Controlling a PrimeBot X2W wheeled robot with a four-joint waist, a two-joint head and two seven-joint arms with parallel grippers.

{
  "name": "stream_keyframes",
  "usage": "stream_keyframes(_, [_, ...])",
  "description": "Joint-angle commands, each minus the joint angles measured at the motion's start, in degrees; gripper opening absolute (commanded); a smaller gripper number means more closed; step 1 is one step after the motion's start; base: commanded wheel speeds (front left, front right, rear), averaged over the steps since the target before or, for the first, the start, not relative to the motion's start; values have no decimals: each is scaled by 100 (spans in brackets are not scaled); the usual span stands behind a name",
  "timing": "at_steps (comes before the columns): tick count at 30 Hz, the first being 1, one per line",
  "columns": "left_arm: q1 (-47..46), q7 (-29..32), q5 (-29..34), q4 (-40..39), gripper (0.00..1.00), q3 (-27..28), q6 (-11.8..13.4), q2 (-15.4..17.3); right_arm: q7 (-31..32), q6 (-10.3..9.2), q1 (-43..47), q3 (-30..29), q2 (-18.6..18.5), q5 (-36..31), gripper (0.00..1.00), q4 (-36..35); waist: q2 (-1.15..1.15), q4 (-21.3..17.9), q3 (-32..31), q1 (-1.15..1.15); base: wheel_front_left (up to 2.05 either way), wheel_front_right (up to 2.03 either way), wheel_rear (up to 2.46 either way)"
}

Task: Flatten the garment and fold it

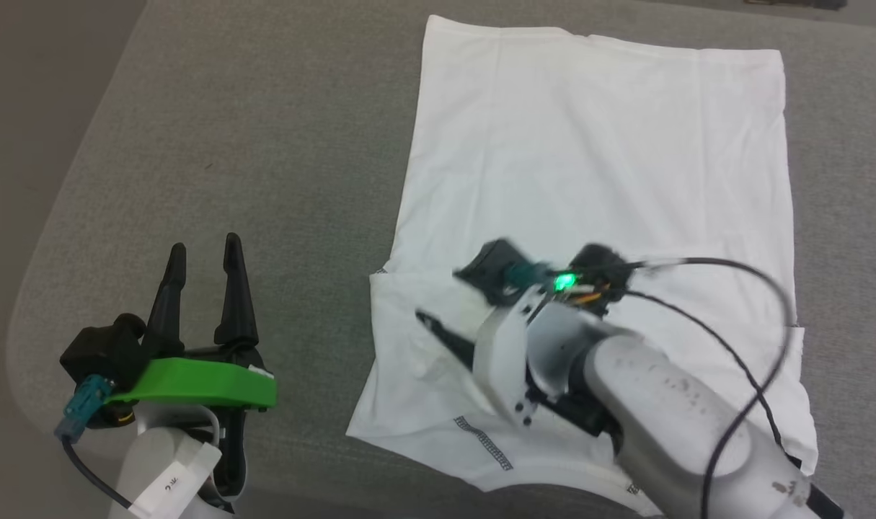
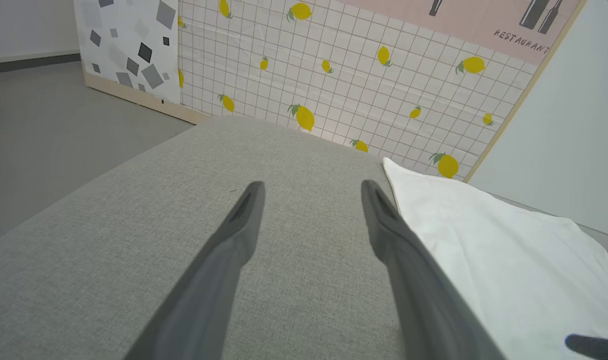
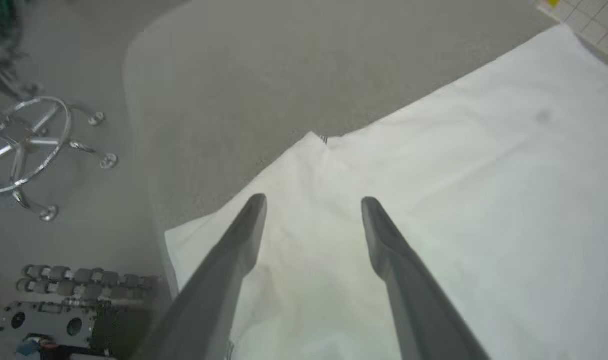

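Lying flat on grey pad (image 1: 264,144), garment (image 1: 596,166) is looking thin, light, limp; prob. bunching if dragged. R gripper (image 3: 313,199) is hovering over its near left part, fingers apart, empty. L gripper (image 1: 205,244) is hanging spread over bare pad beside it. Am judging seam corners best for pinching.

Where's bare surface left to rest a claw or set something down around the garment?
Widest free patch: grey fabric surface between the garment and the surface's rounded left border, ahead of the open left claw. Thin bare strips run along the garment's far and right edges. Crowded: the garment's near part, under the right arm and open right claw.
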Motion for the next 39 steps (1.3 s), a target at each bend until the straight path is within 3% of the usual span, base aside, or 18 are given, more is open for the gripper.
stream_keyframes(1, [-13,-27,55,8,100,34,-35,-20,-286,-11,119,-292,14,23,100,-218,0,-149,-117,0,0,0,0])
stream_keyframes(10, [-67,-27,271,-13,100,129,-37,67,-1852,-11,1247,-2515,123,-879,100,-1824,0,-712,-202,0,0,0,0])
stream_keyframes(19, [-562,2,314,200,100,-143,-39,467,-2788,-11,2252,-3993,432,-1385,100,-2263,0,-1273,-6,0,0,0,0])
stream_keyframes(27, [-1948,762,-195,627,100,-728,-39,1275,-2988,-11,2358,-4510,521,-1368,100,-2298,0,-1679,575,0,0,0,0])
stream_keyframes(33, [-3376,1607,-551,997,100,-1147,-39,1984,-3084,-11,2127,-4549,530,-1180,100,-2361,0,-2005,1232,0,0,0,0])
stream_keyframes(39, [-4561,2576,-702,1499,100,-1170,-32,2464,-3290,-11,1868,-4339,531,-876,100,-2306,0,-2426,1888,0,0,0,0])
